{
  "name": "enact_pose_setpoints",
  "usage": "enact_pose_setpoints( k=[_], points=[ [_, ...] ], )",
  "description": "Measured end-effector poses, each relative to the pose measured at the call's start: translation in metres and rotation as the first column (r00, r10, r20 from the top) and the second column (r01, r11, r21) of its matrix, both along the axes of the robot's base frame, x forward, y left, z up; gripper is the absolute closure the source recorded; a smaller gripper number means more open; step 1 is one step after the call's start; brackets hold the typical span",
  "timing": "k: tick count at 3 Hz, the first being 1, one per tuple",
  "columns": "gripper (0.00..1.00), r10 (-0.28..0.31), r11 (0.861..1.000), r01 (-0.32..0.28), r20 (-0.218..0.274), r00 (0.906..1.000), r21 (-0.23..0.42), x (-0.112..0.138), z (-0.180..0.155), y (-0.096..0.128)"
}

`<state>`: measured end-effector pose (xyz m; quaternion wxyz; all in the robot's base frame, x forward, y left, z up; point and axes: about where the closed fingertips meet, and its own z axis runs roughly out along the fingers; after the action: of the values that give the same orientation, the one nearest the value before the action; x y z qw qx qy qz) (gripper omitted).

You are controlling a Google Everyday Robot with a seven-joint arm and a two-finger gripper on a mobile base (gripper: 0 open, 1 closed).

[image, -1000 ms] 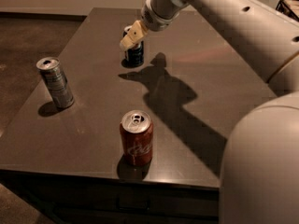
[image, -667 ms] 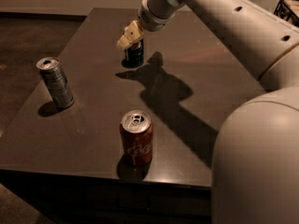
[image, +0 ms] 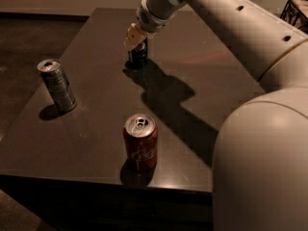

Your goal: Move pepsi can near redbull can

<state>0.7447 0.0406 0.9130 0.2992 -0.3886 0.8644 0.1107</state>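
Gripper (image: 135, 36) sits over the top of the pepsi can (image: 138, 57), far side of the table (image: 216, 81). Whether it is clenched on the can cannot be told. Redbull can (image: 57, 85) stands well apart, near the left edge. Risks: an off-centre hold may tip the pepsi can, and a close set-down may knock the slim redbull can over.

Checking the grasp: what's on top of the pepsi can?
The tool sits over the pepsi can, far back on the table. It hides the can's top.

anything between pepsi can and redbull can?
Camera view: only bare table between the pepsi can and the redbull can. The cola can sits off that line, nearer the front edge. The gripper is at the pepsi can's top.
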Motion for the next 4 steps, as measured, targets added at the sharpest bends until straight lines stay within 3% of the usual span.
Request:
enact_pose_setpoints(
  k=[1,2,3,4],
  points=[
    [0.65,0.053,0.998,-0.053,0.002,0.9986,0.017,-0.009,0.006,0.012],
    [0.88,0.146,0.988,-0.147,0.026,0.989,0.048,-0.029,0.023,0.028],
    [1.0,0.296,0.95,-0.301,0.069,0.9527,0.081,-0.072,0.045,0.052],
    [1.0,0.439,0.891,-0.447,0.106,0.8922,0.076,-0.118,0.054,0.081]
  ],
)
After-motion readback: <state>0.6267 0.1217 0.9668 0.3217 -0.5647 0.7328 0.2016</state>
